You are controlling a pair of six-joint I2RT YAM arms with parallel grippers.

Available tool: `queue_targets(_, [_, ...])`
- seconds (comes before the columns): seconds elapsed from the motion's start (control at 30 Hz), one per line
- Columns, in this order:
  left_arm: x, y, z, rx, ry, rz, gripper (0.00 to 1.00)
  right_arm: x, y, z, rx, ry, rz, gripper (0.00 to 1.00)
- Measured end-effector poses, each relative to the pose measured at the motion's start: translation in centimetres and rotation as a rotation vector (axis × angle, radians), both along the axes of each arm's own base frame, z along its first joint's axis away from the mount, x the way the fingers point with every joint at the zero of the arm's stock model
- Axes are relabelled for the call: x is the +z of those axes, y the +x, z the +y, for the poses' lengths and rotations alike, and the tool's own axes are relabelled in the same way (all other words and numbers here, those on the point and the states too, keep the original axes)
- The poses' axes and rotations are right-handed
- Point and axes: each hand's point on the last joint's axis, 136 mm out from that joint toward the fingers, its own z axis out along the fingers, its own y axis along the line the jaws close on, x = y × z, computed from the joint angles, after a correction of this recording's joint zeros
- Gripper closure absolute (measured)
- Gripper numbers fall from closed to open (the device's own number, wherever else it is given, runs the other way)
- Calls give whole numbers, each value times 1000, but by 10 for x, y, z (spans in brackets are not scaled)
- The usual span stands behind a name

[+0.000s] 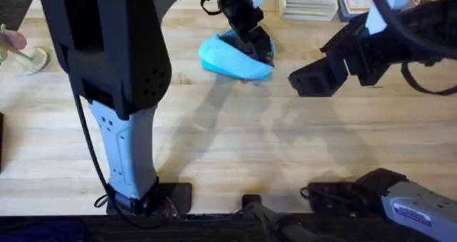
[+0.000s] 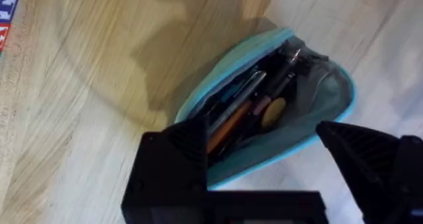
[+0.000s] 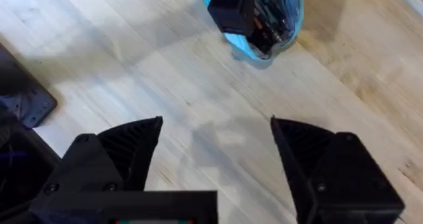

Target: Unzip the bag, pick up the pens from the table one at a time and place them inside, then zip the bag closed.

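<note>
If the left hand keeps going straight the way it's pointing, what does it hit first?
Most likely the bag: the left hand is open and straddles its unzipped mouth, pointing down into it. It would probably meet the pens inside first, though the depth is hard to judge.

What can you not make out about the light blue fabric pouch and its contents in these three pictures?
- Zipper pull: the left gripper covers the near end of the light blue fabric pouch in the left wrist view.
- Black pen: lost among dark contents beside the orange pen.
- Pouch interior overhead: the left arm hides it.
</note>
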Motion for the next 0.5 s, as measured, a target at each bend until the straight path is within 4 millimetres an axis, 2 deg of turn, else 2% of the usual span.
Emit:
queue_targets(0.33, [1,-1,0,0,1,2,7,0,0,0,0,0,0,4])
queue_targets(0.5, [32,10,-2,25,-15,-48,7,0,0,0,0,0,0,4])
